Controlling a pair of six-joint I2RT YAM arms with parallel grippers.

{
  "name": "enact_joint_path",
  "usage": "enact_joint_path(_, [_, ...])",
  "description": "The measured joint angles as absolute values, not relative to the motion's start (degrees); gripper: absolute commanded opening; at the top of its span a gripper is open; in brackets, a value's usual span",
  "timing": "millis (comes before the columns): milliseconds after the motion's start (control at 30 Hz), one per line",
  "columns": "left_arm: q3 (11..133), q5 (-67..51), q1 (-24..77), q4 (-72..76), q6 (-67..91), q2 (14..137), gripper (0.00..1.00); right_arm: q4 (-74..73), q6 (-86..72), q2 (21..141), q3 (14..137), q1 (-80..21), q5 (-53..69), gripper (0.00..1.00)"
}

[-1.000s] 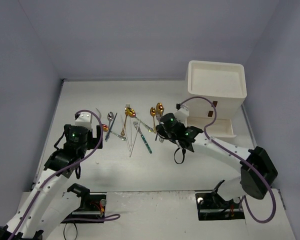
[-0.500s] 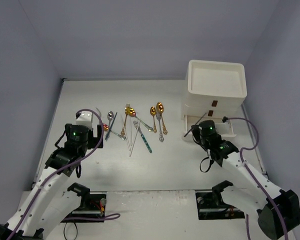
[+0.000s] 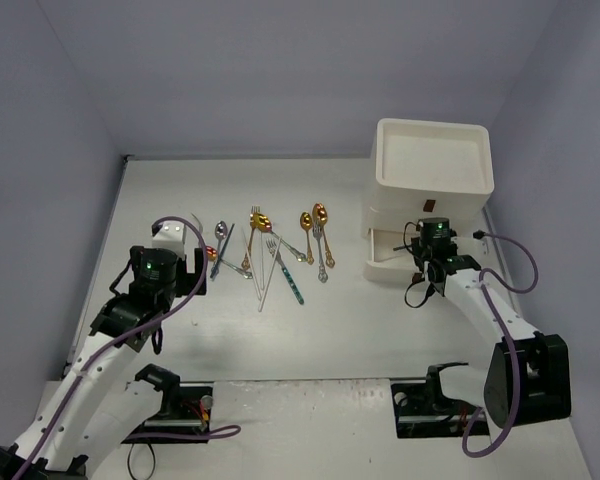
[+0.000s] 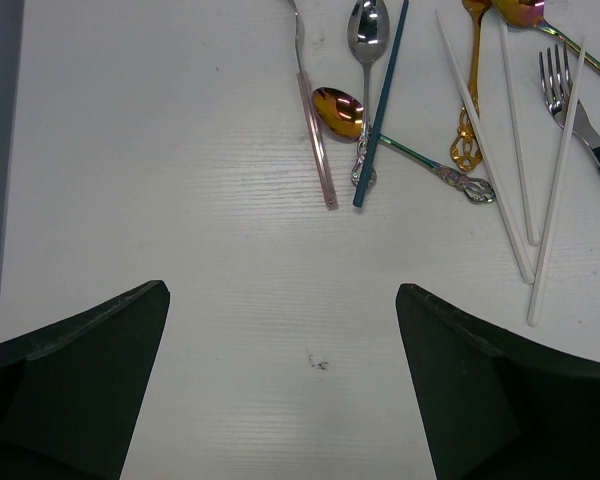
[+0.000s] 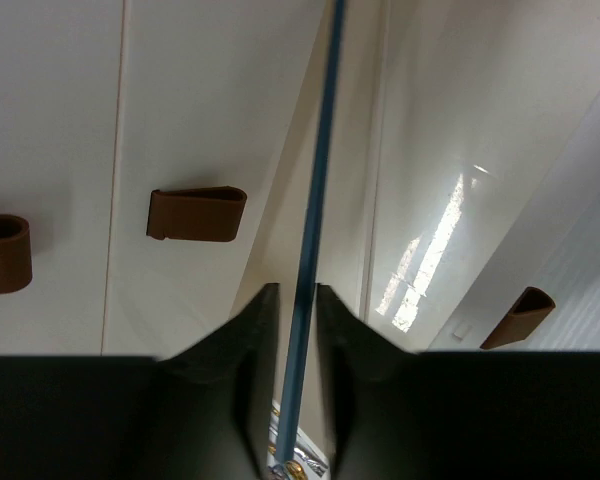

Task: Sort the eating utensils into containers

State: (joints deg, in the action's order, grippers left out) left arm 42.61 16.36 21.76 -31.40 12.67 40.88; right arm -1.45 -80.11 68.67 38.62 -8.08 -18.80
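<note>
Several utensils (image 3: pixel 270 245) lie spread on the white table: gold spoons (image 3: pixel 320 215), a teal-handled fork (image 3: pixel 290 280), and long white sticks (image 3: pixel 265 275). My left gripper (image 3: pixel 200 263) is open and empty just left of them. The left wrist view shows it (image 4: pixel 280 300) over bare table, short of a pink-handled fork (image 4: pixel 315 130), a silver spoon (image 4: pixel 367 30) and a rose-gold spoon (image 4: pixel 338 110). My right gripper (image 3: pixel 420 262) hangs over the open bottom drawer (image 3: pixel 385 262) of the cream cabinet (image 3: pixel 435 165). It (image 5: pixel 297 300) is shut on a thin blue-handled utensil (image 5: pixel 315 200).
Brown drawer handles (image 5: pixel 197 213) show close ahead in the right wrist view. The cabinet top is a shallow tray. Grey walls stand close at the left and back. A small white block (image 3: pixel 170 235) sits by the left wrist.
</note>
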Motion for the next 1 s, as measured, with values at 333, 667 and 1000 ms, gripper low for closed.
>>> enact_joint_path(333, [42.6,16.4,21.8,-31.4,12.7,40.9,0.97,-1.1,-71.8,72.7,44.6,-8.7,-14.2,0.49])
enact_joint_path(667, [42.6,16.4,21.8,-31.4,12.7,41.0,0.96,-0.7,-52.1,79.2,55.3,-31.6,-15.4,0.5])
enact_joint_path(1000, [42.6,16.7,21.8,-31.4,12.7,41.2,0.96,-0.6,-49.1,98.9,66.3,-50.7,-18.1,0.45])
